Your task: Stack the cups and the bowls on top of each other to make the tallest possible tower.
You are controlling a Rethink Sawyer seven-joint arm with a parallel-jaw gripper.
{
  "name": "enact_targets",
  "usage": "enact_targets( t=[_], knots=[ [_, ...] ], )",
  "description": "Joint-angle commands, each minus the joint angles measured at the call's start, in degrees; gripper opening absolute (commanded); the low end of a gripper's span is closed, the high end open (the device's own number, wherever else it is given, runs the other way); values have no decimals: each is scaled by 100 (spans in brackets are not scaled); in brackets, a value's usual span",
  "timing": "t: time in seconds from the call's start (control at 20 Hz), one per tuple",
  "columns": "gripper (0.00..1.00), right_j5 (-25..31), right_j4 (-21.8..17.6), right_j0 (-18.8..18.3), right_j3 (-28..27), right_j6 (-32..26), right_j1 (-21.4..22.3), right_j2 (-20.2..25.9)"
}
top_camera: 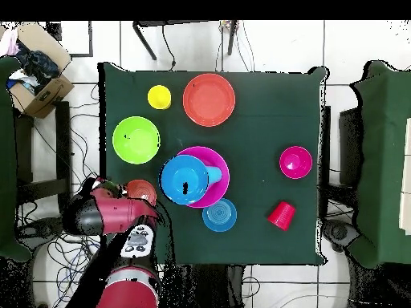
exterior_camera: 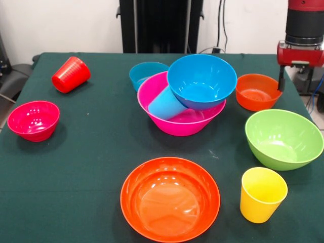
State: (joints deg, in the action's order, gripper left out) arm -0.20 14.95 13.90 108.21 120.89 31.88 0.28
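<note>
Large pink bowl (exterior_camera: 177, 121) mid-tabletop (exterior_camera: 96, 147), holding tipped light blue cup (exterior_camera: 166, 104) and tilted large blue bowl (exterior_camera: 201, 81). Small blue bowl (exterior_camera: 144, 73) touching behind. Gripper (exterior_camera: 281, 81) hangs beside small orange bowl (exterior_camera: 257, 92); jaws open. Green bowl (exterior_camera: 283, 139), yellow cup (exterior_camera: 262, 195), large orange bowl (exterior_camera: 170, 198) nearer front; red cup (exterior_camera: 71, 74) on side.

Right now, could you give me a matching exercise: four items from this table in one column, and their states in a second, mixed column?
Items:
1. red cup
2. yellow cup
3. light blue cup
4. large blue bowl

States:
A. tilted on the rim of the large pink bowl
B. lying on its side on the cloth
C. standing upright
D. lying inside the pink bowl

Pairs: 1-B, 2-C, 3-D, 4-A
</note>
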Motion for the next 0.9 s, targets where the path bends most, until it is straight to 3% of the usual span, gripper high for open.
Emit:
enact_targets(
  t=[0.05, 0.45, 0.9],
  knots=[
    [100, 616, 220, 230, 243, 981, -179, -147],
    [100, 711, 150, 337, 202, 873, -281, -417],
    [100, 303, 105, 306, 204, 925, -534, -332]
  ],
)
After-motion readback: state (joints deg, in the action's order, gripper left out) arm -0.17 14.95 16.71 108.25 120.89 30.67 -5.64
